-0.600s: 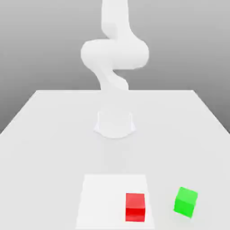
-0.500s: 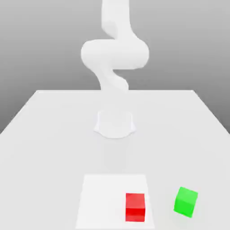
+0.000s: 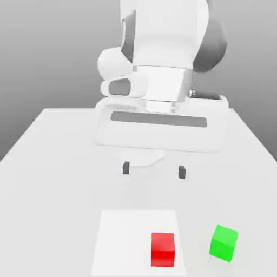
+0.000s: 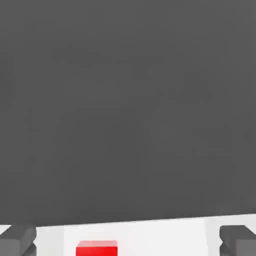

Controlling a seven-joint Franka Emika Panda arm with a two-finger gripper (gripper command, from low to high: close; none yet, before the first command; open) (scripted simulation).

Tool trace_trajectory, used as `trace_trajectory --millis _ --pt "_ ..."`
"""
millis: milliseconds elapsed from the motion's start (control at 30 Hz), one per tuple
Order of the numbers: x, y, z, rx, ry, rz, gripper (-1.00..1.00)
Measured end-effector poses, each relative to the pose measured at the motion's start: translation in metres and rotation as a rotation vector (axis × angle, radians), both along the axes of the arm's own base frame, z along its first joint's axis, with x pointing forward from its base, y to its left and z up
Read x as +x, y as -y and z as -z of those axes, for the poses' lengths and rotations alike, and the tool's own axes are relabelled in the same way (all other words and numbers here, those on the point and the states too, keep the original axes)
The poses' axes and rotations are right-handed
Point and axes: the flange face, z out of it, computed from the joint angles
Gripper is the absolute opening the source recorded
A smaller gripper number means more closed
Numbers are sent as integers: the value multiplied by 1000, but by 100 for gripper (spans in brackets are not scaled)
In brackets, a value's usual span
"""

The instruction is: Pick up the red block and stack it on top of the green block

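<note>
Red block (image 3: 163,249): bright, plain, smooth-faced, near on the white square (image 3: 124,243); fingers (image 3: 182,172) spread wide open.

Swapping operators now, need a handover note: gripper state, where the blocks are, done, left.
Gripper: open, nothing between the fingers, up above the table, farther back than the blocks in the exterior view.
Red block: on the white square, near its edge on the exterior view's right.
Green block: off the square, on the table, toward the exterior view's right, turned at an angle.
Done: no pick or stack yet.
Left: grasp red, lift, set on green, release.
</note>
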Motion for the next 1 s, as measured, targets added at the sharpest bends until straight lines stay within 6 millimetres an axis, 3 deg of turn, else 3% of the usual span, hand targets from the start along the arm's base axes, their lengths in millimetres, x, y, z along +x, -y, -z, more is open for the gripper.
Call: trace_trajectory --millis 167,333,367,600,767,833,1000 --pt "-20 -12 92 41 -144 2 0" --pt "-26 -15 158 55 -178 6 0" --pt "-27 -15 171 54 -180 6 -100" --pt "-27 -15 174 54 -179 5 -100" --pt "-27 -16 122 54 -180 6 -100" --pt "-30 -42 108 57 -180 15 -100" --pt "-49 -133 84 60 -179 40 -100"
